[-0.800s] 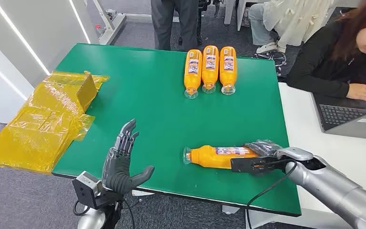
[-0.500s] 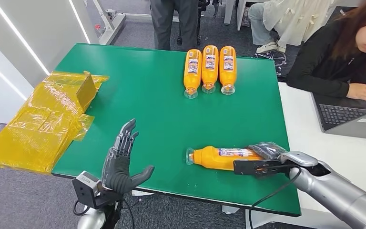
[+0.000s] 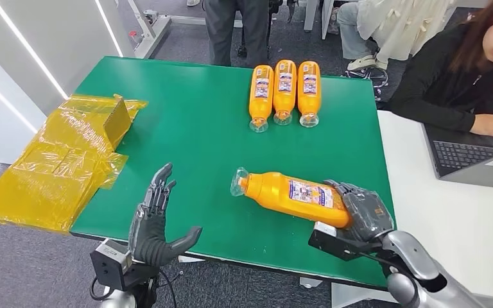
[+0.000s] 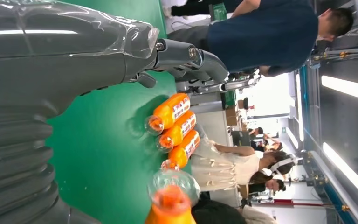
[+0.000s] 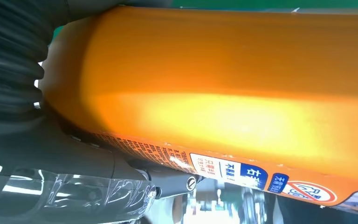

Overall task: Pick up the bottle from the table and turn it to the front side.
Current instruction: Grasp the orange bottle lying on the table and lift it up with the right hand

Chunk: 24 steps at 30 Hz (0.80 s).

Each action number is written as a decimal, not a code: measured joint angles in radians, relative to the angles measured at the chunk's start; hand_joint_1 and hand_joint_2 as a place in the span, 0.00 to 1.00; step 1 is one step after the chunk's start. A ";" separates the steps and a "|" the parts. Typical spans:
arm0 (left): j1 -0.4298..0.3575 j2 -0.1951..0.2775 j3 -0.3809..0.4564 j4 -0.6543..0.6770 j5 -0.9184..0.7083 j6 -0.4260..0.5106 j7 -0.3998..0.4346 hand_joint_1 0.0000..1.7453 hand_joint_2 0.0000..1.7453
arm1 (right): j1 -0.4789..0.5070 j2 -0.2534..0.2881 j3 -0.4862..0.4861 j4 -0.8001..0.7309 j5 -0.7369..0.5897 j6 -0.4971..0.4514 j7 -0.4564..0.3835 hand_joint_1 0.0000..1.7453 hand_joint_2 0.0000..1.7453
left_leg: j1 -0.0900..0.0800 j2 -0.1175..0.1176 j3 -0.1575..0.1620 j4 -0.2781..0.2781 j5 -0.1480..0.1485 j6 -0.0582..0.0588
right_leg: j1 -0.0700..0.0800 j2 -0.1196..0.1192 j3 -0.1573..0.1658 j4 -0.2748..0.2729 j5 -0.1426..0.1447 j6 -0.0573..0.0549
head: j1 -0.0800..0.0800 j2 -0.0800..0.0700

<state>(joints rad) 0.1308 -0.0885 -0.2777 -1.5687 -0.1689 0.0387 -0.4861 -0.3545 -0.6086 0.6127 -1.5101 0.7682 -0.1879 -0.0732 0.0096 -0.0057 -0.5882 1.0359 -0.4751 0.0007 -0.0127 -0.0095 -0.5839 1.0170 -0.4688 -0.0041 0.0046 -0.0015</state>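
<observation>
Near the green table's (image 3: 186, 128) right front edge, the right hand (image 3: 366, 215) is holding an orange bottle (image 3: 289, 194) by its base, likely full, rigid, smooth and slippery, while the left hand (image 3: 154, 221) is hovering with fingers spread.

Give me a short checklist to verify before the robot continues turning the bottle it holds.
1. Right hand grips the orange bottle at its base end: ok.
2. Bottle is lifted off the green table: ok.
3. Label faces up toward the head camera: ok.
4. Left hand is open and apart from the bottle: ok.
5. The three bottles in a row at the far edge lie away from the turning path: ok.
6. Person's hand stays by the laptop, off the green table: ok.
</observation>
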 joint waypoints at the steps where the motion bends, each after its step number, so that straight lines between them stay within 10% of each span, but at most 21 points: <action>1: 0.003 0.000 0.000 -0.006 -0.002 0.003 0.002 0.00 1.00 | 0.037 0.003 -0.022 -0.027 0.017 -0.015 -0.001 1.00 1.00 | 0.000 0.000 0.000 0.000 0.000 0.000 | 0.000 0.000 0.000 0.000 0.000 0.000 | 0.000 0.000; 14: 0.041 0.009 -0.006 -0.042 0.041 0.027 0.027 0.00 1.00 | 0.446 0.102 -0.192 -0.281 0.142 -0.215 -0.066 1.00 1.00 | 0.000 0.000 0.000 0.000 -0.001 0.000 | 0.000 -0.001 -0.001 0.000 -0.002 0.000 | 0.000 0.000; 24: 0.037 0.010 -0.048 -0.044 0.339 -0.235 0.109 0.00 1.00 | 0.512 0.262 -0.128 -0.287 0.207 -0.298 -0.069 1.00 1.00 | 0.000 0.003 0.001 -0.001 -0.001 0.000 | 0.000 0.002 -0.001 0.000 -0.002 0.000 | 0.000 0.000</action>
<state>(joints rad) 0.1681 -0.0780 -0.3253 -1.6131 0.1701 -0.1966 -0.3769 0.1572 -0.3464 0.4847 -1.7971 0.9752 -0.4858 -0.1424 0.0096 -0.0026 -0.5873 1.0349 -0.4766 0.0011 -0.0128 -0.0074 -0.5844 1.0170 -0.4705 -0.0036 0.0043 -0.0015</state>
